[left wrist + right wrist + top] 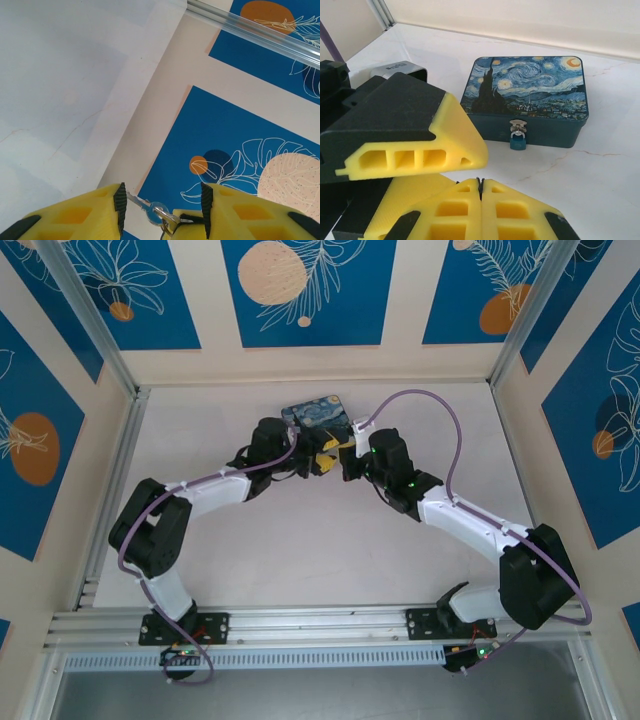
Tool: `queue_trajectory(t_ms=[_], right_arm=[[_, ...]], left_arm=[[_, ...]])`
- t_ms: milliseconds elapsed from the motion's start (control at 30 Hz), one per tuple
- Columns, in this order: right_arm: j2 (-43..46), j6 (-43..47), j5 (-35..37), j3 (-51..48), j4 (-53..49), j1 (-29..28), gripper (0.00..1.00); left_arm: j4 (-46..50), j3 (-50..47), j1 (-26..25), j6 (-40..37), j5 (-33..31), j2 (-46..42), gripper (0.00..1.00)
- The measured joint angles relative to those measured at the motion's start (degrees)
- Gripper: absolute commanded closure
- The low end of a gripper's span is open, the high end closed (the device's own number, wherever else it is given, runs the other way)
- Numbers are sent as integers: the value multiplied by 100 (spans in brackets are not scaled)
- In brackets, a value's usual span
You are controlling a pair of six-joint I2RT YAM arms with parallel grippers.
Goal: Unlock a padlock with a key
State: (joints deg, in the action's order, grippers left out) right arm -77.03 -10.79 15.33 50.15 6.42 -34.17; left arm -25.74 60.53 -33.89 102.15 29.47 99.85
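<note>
1. The left arm [205, 490] and right arm [470, 520] rise from the near edge, elbows splayed outward and forearms angling inward over the table [300, 570].
2. Right gripper [480, 186]: raised and level, fingers pressed together. I cannot tell whether anything is pinched.
3. Left gripper [162, 199]: tipped towards the wall, fingers apart. The key [142, 204] lies across the gap, its tip touching one pad.
4. Beyond them, the padlock [518, 142] hangs from the front clasp of the painted box [527, 90].
</note>
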Motion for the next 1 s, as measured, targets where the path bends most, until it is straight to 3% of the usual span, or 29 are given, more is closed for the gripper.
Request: queue_trajectory(t_ms=[267,500,600,633,667,733,800,1000], right_arm=[[-13,173,122,0,13,-111,100],[-48,258,229,0,31,-149,100],[-63,260,243,0,35,-151,100],[-74,258,245,0,37,-151,89],[-83,249,243,7,33,-151,70],[-85,118,205,35,-22,-109,50],[-31,-170,-46,44,-96,66,46],[693,-1832,-1410,31,-140,1427,42]], left_arm=[[-13,0,-48,101,-9,0,75],[-55,0,-39,136,-146,0,100],[-83,2,-39,144,-173,0,100],[-81,2,-39,144,-184,0,100],[-81,2,-37,138,-192,0,100],[-98,2,-44,85,-190,0,100],[-111,2,-42,-61,-192,0,100],[96,295,11,-1355,-190,0,100]])
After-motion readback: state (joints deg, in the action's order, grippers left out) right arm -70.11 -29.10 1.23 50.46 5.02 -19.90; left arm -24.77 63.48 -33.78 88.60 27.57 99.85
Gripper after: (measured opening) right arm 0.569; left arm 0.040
